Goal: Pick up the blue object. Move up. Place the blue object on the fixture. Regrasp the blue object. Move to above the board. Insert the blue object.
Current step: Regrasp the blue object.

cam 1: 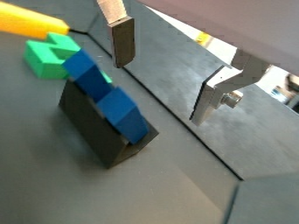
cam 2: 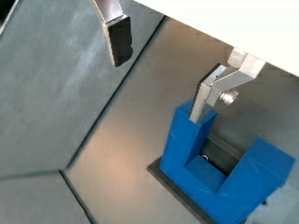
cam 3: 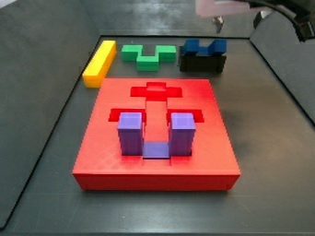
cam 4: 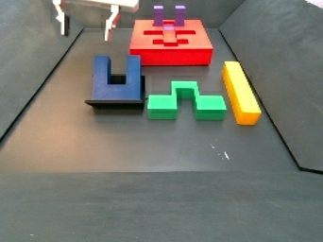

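Hand [cam 4: 89,19] wide open, holding nothing, up above the floor.

My blue object [cam 4: 116,77] sits upright on the fixture [cam 3: 204,63], prongs up, at nine o'clock of the green block [cam 4: 187,102], with the board [cam 3: 157,134] beyond.

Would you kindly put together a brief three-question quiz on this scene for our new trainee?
1. True or false: the gripper is shut on the blue object.
2. What does the blue object rest on: (a) the board, (b) the fixture, (c) the green block?
3. What colour is the U-shaped block already seated in the board?

Key: 1 false, it hangs open above; 2 b; 3 purple.
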{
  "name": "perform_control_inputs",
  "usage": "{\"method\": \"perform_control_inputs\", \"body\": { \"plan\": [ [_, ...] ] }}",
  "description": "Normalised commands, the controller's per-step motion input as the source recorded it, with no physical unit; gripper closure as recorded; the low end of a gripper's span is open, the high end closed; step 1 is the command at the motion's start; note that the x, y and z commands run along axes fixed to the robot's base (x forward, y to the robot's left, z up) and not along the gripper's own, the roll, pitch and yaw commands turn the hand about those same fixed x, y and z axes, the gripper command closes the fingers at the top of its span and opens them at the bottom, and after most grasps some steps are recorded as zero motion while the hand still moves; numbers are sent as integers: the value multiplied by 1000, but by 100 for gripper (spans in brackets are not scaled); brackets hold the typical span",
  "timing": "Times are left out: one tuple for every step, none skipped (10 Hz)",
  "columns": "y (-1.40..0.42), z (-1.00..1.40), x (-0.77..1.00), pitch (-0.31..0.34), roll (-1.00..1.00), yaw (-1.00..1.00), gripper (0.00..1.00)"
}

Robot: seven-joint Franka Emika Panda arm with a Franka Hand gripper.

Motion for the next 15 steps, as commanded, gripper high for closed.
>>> {"method": "perform_control_inputs", "body": {
  "plan": [
    [0,-211,51,0,317,486,0],
    [17,-143,-174,0,269,146,0],
    [80,-140,-243,23,154,149,0],
    [100,-220,-197,83,297,274,0],
    [46,-209,-11,83,211,377,0],
    [11,-200,66,60,69,451,0],
    [0,-266,206,77,106,489,0],
    [0,-257,100,31,426,546,0],
    [0,-189,69,31,431,534,0],
    [-6,-160,0,0,309,220,0],
    [-54,-151,0,43,406,37,0],
    [-106,-143,0,29,380,0,0],
    [-103,-200,-17,0,323,0,0],
    [-94,-229,-23,0,394,0,0],
    [-51,-206,-37,0,454,0,0]
  ]
}}
